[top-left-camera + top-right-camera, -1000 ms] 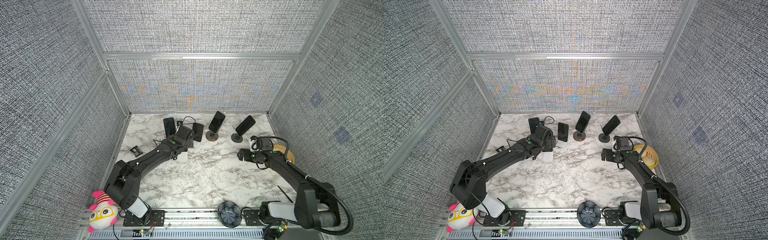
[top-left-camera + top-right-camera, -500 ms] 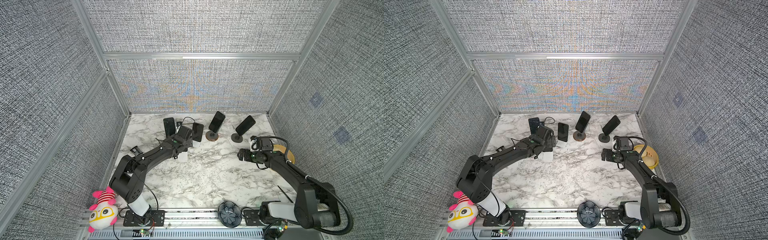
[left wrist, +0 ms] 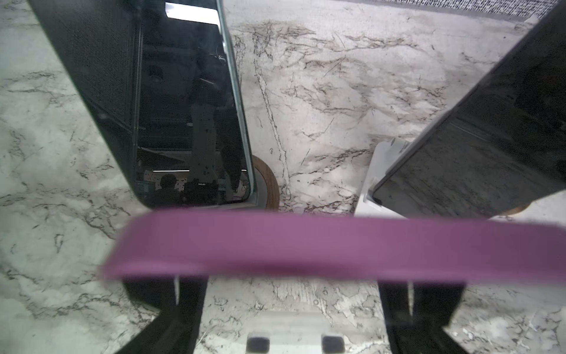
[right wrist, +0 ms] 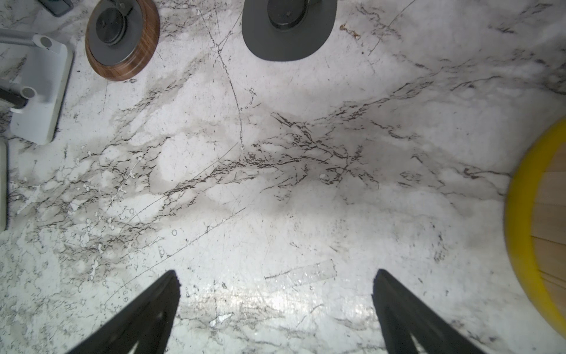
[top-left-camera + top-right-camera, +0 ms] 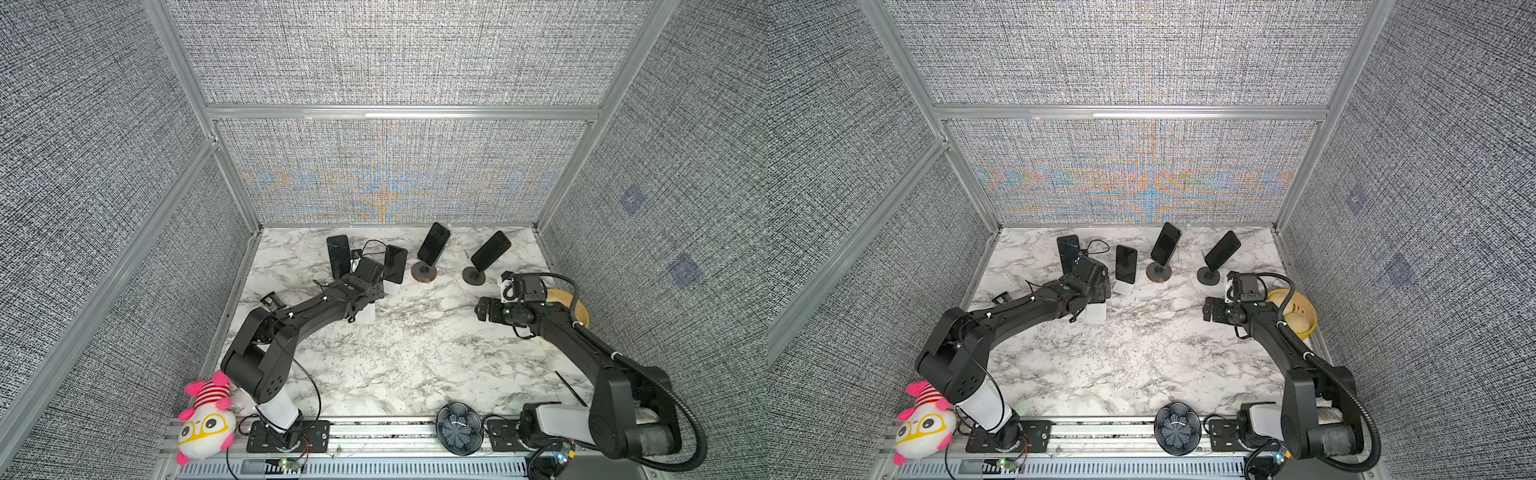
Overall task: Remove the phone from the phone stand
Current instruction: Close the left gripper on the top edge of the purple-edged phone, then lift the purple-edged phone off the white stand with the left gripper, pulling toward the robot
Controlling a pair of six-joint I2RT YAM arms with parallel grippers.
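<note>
Marble tabletop fills the lower middle of both top views, boxed in by grey woven walls.

Four dark phones stand in a row along the table's far edge, all still propped up:
- The leftmost phone stands on a wood-ringed base that only the left wrist view shows.
- The second phone leans on a white stand.
- The third phone sits on a wood-rimmed round base.
- The fourth phone sits on a dark round base.

A second white stand lies under the left arm.

Of the two arms, the left one reaches up between the leftmost and second phones. The left gripper has its fingers spread wide. One blurred purple bar crosses in front of both fingers and hides their tips. I cannot tell whether they touch it.

The right gripper is spread wide over bare marble at centre right and holds nothing. One yellow-rimmed bowl sits just beside it.

One plush toy sits at lower left, and one dark flower-shaped dish at the front rail.
</note>
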